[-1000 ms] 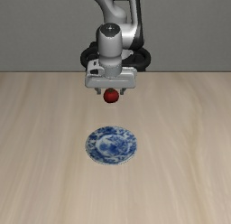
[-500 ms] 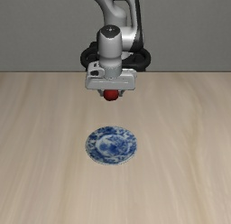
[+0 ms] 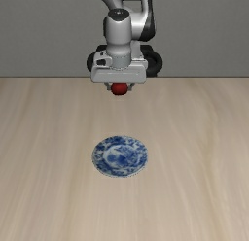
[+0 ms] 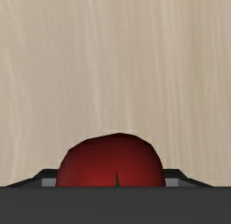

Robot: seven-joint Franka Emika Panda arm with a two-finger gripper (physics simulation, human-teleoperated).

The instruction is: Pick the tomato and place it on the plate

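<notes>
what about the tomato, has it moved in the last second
Yes. In the exterior view the tomato, gripped by the end effector, has risen up the picture, farther from the plate, which has stayed put.

Gripper (image 3: 118, 86) — clamped on tomato (image 4: 110, 161) (aloft)

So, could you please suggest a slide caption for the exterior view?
Pincer shut on the red tomato over the wooden table, the blue-patterned plate lying apart, nothing on it yet.
</notes>
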